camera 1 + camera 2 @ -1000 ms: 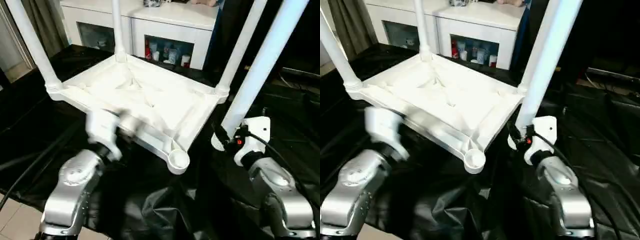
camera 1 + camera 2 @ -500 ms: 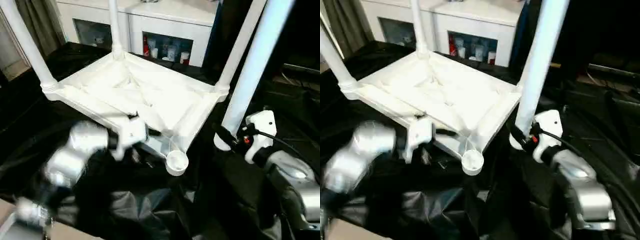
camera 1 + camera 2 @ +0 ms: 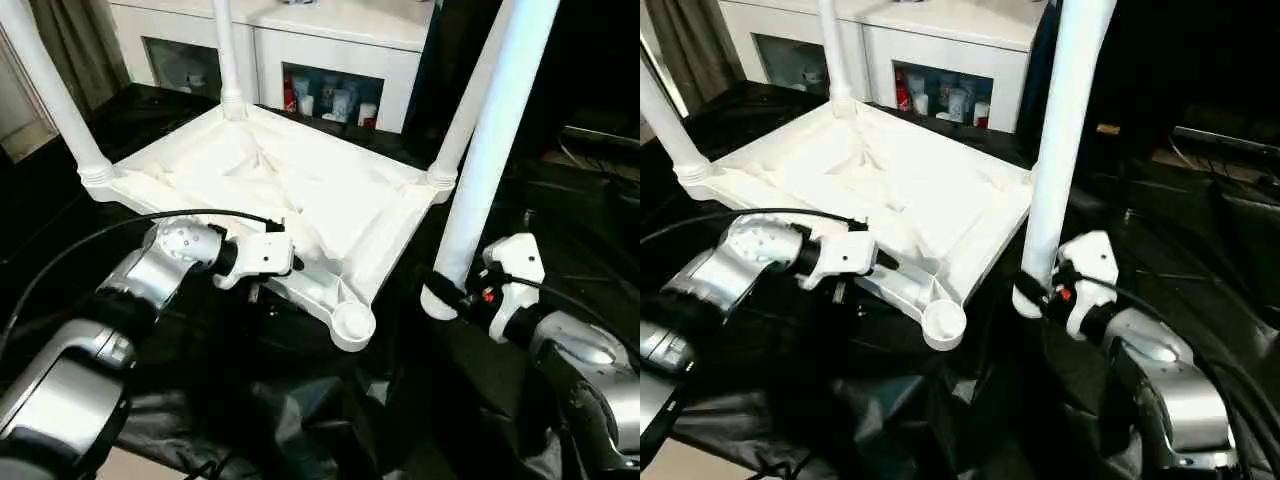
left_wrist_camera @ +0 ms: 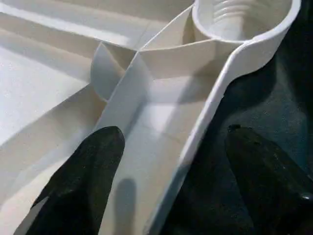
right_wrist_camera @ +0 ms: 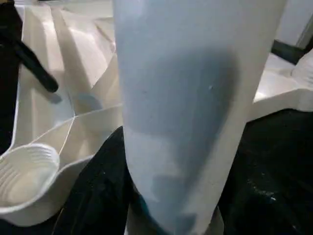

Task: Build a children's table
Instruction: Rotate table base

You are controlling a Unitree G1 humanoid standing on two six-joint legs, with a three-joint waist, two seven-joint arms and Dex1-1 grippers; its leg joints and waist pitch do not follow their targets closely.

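Tabletop (image 3: 290, 190) lay upside down on the black sheet (image 3: 300, 420), ribbed underside up, filling the upper-left and centre of the head views, its long axis running from upper left toward lower right. Three legs (image 3: 55, 95) stood upright in their corner sockets, pointing out past the top of the frame; the near corner socket (image 3: 353, 322), just below centre, was empty. My left gripper (image 4: 166, 161) was spread wide, one finger (image 4: 83, 181) inside the rim and the other outside it, straddling the tabletop's near edge beside that socket without clamping it. My right gripper (image 3: 455, 290) was closed around the fourth leg (image 3: 490, 150) near its lower end, holding it nearly upright at centre right, its foot well clear of the socket. To do this step well, I judged I should pinch the rim firmly to steady the tabletop, then bring the leg's end squarely over the empty socket, keeping it vertical before pushing down.
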